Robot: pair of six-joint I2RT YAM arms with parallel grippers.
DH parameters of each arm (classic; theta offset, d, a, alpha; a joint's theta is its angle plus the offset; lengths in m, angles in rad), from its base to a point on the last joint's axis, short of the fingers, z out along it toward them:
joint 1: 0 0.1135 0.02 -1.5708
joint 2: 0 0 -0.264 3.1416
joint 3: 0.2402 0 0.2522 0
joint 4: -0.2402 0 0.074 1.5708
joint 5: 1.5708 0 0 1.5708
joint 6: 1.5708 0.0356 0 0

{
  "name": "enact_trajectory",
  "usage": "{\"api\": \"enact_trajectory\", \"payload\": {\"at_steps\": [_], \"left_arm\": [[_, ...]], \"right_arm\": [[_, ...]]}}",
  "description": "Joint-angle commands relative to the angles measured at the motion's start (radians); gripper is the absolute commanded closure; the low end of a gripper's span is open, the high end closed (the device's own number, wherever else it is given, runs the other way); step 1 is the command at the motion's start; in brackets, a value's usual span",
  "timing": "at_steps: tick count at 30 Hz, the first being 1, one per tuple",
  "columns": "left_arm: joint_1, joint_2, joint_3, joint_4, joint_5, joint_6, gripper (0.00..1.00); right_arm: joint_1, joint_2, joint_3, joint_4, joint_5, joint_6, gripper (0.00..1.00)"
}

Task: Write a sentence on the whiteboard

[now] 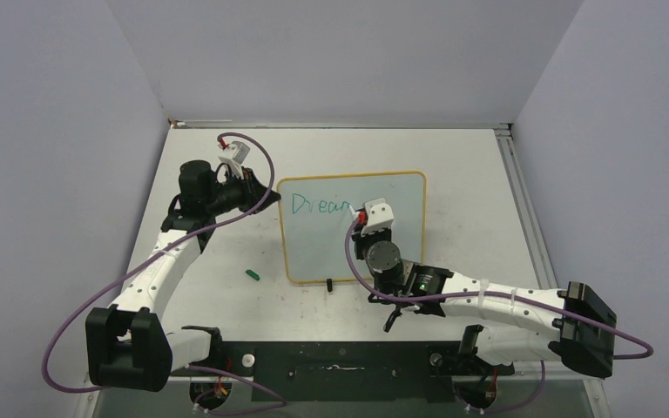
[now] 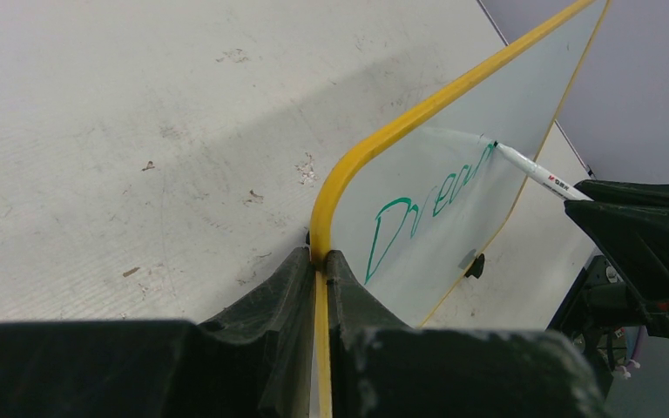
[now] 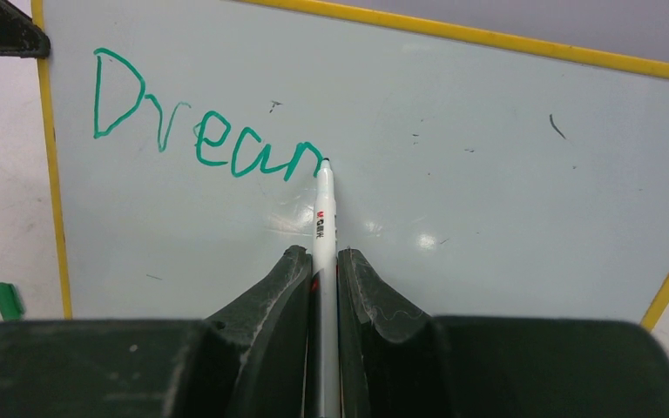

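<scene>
The whiteboard (image 1: 383, 187), white with a yellow frame, stands tilted up mid-table; it also shows in the left wrist view (image 2: 453, 165) and the right wrist view (image 3: 453, 157). Green text on it reads "Drean" (image 3: 200, 131), one line only, also seen from above (image 1: 318, 205) and in the left wrist view (image 2: 427, 205). My left gripper (image 2: 320, 261) is shut on the board's yellow left edge (image 2: 375, 144). My right gripper (image 3: 322, 257) is shut on a white marker (image 3: 323, 213), its tip touching the board just after the last letter. The marker also shows in the left wrist view (image 2: 536, 171).
A green marker cap (image 1: 253, 273) lies on the table left of the board's near corner, also in the right wrist view (image 3: 5, 300). A black clip foot (image 1: 328, 284) sits at the board's near edge. Grey walls enclose the table on three sides.
</scene>
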Motion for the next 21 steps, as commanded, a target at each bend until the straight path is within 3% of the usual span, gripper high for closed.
{"api": "enact_trajectory", "payload": {"at_steps": [1, 21], "left_arm": [[-0.011, -0.01, 0.044, 0.005, 0.041, -0.002, 0.94], [-0.012, -0.01, 0.043, 0.007, 0.045, -0.004, 0.94]], "right_arm": [[-0.033, -0.004, 0.04, 0.047, 0.042, -0.045, 0.95], [0.004, -0.04, -0.021, -0.1, 0.065, 0.093, 0.95]]}}
